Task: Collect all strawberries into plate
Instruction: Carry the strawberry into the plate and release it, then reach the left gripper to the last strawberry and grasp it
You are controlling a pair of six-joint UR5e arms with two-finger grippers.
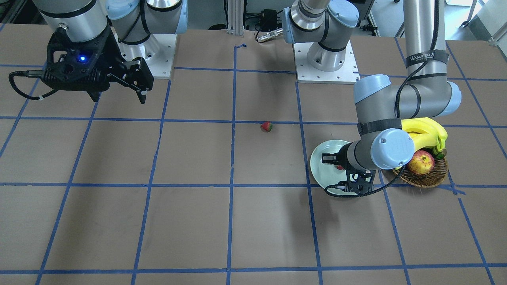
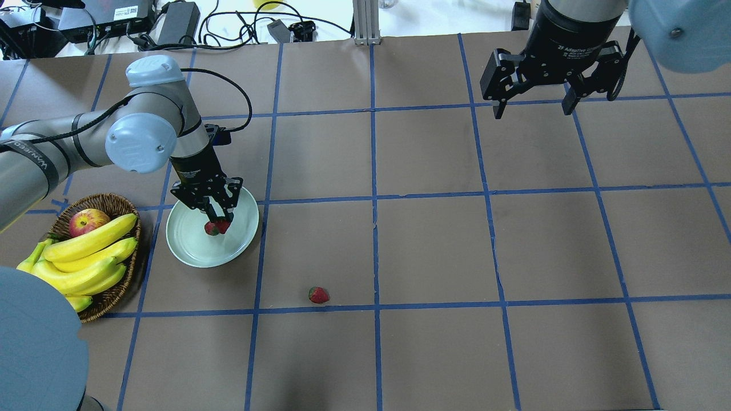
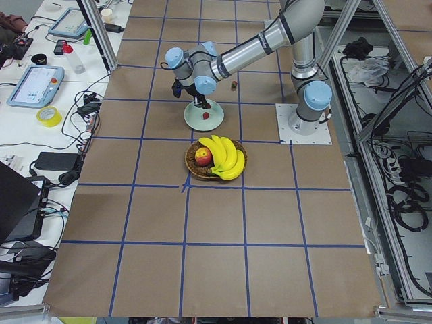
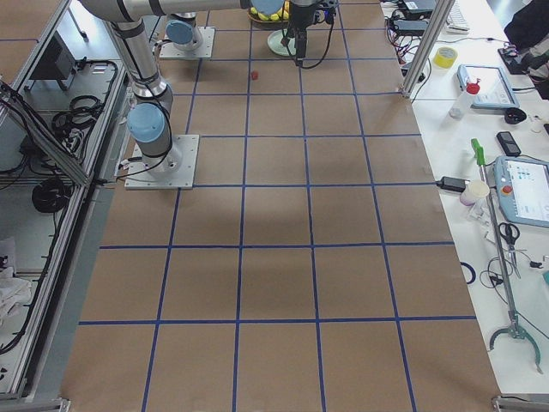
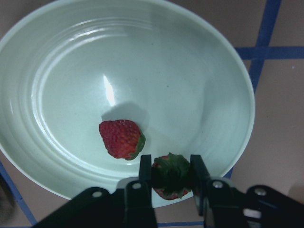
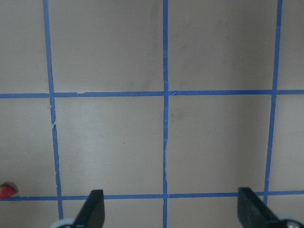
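My left gripper point(image 2: 219, 219) hangs low over the pale mint-green plate point(image 2: 188, 251) and is shut on a strawberry point(image 5: 171, 176), green cap up, near the plate's rim point(image 5: 142, 61). A second strawberry point(image 5: 121, 138) lies in the plate beside it. A third strawberry point(image 2: 318, 294) lies on the brown table, apart from the plate; it also shows in the front view point(image 1: 266, 126) and at the edge of the right wrist view point(image 6: 5, 191). My right gripper point(image 2: 534, 105) is open and empty, held high at the far right.
A brown wicker basket point(image 2: 108, 200) with bananas point(image 2: 85, 257) and a red-yellow apple point(image 2: 87, 221) stands just left of the plate. Blue tape lines grid the table. The arm bases point(image 1: 324, 63) stand at the robot's edge.
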